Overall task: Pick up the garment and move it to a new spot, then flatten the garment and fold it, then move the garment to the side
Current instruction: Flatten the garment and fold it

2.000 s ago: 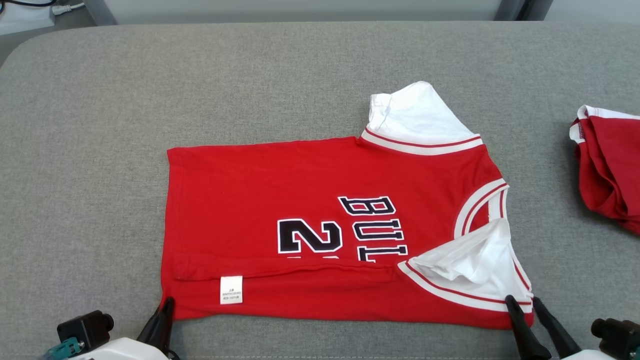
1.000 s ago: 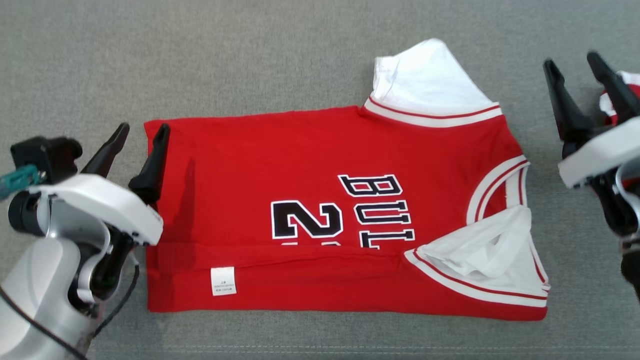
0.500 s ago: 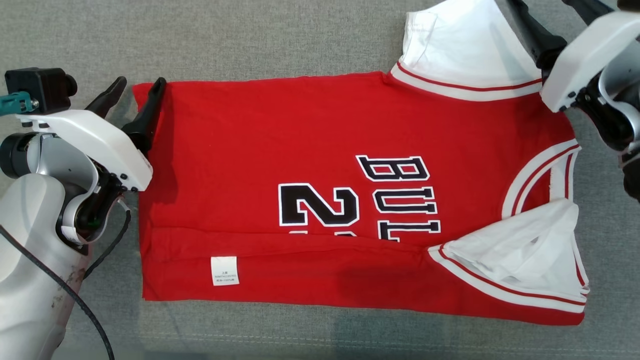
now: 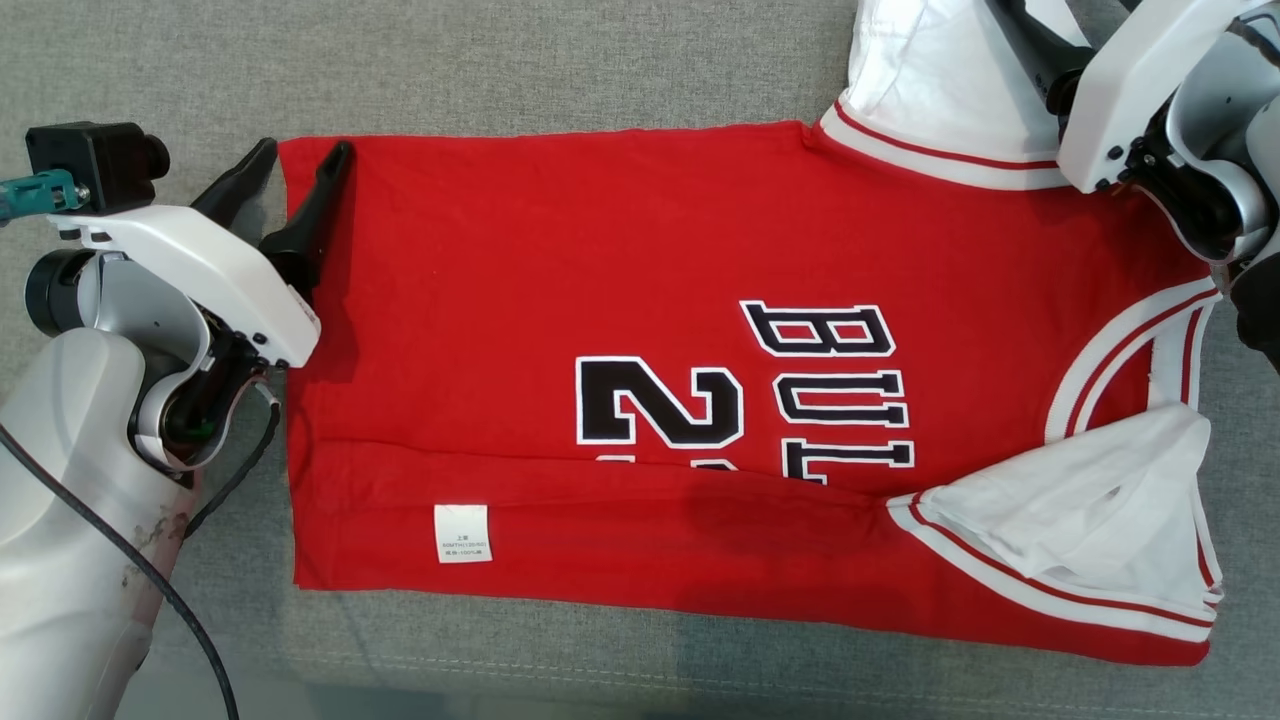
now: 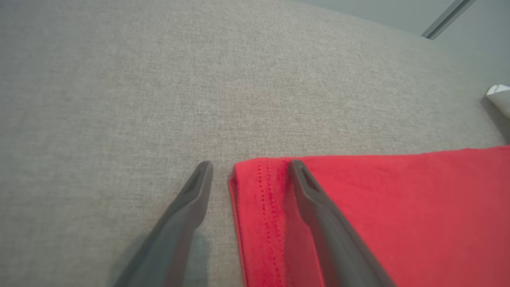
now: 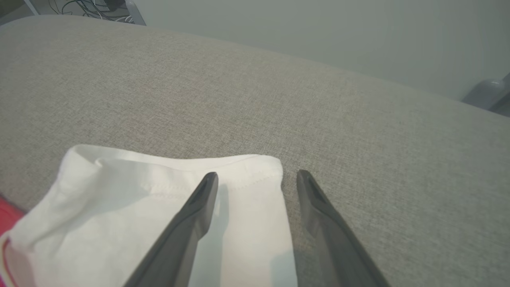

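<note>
Two open pairs of jaws stand at the far side of a red basketball jersey (image 4: 650, 260), which lies flat on a grey padded surface (image 4: 560, 60) close to its near edge, hem toward the robot's left and neckline toward its right. The left gripper (image 4: 303, 150) straddles the jersey's far hem corner: one finger (image 5: 187, 207) is over bare grey fabric, the other over red cloth, with the stitched corner between them. The right gripper (image 6: 257, 173) straddles the side edge of the far white sleeve (image 6: 131, 207), one finger above the sleeve and one above the surface; whether either gripper touches the cloth I cannot tell. The jersey's near long side is folded over onto the front, showing a white care label (image 4: 462, 533), and the near white sleeve (image 4: 1090, 510) lies folded in beside black lettering (image 4: 830, 390).
</note>
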### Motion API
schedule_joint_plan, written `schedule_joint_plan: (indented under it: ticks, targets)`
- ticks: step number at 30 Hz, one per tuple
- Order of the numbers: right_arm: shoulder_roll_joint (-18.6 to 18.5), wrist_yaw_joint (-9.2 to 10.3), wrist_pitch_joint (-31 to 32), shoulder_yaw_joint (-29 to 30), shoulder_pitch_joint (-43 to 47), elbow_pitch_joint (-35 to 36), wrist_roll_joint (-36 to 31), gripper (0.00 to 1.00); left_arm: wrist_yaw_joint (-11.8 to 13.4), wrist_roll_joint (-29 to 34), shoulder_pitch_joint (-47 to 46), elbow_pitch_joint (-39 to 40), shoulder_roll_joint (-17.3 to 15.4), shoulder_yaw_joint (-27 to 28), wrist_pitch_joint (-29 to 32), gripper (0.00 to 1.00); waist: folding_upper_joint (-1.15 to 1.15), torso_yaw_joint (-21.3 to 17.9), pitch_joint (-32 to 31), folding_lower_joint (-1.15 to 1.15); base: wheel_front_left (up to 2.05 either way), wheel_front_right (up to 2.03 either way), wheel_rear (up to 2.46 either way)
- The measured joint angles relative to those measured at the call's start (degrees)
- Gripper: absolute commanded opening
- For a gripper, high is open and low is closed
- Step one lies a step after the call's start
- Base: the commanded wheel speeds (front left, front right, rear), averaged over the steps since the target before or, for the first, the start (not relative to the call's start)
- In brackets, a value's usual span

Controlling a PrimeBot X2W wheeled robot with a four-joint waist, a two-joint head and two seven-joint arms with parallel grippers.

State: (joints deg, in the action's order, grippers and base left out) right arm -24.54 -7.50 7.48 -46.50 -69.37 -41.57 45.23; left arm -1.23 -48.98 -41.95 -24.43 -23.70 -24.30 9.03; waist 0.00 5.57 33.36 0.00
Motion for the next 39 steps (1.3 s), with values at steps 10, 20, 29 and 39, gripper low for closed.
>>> schedule_joint_plan:
  ticks: [10,20,29,39]
  targets:
    - [0.6,0.0,-0.7,-6.0,-2.6,-3.4,4.5,1.0,-1.8,-1.6,-1.4,-2.2,0.7,0.2,0.1,1.0,0.0,0.0,0.3,0.0,0.0,0.0,0.0]
    - [0.8,0.0,-3.5,-10.0,-5.5,-6.6,9.1,0.0,-3.0,-4.0,-2.2,-3.3,1.0,0.3,0.8,0.0,0.0,0.1,0.3,0.0,0.0,0.0,0.0]
    - [-1.5,0.0,-8.5,-11.4,-5.5,-5.7,14.5,0.0,-3.3,-4.9,-2.0,-1.9,1.5,1.3,-1.5,0.0,0.0,0.4,-1.1,0.0,0.0,0.0,0.0]
    - [-7.9,0.0,-13.9,-13.4,-4.4,4.8,20.6,0.0,-3.7,-6.7,-0.5,1.2,1.3,3.1,-3.6,0.0,0.0,0.0,-3.4,0.0,0.0,0.0,0.0]
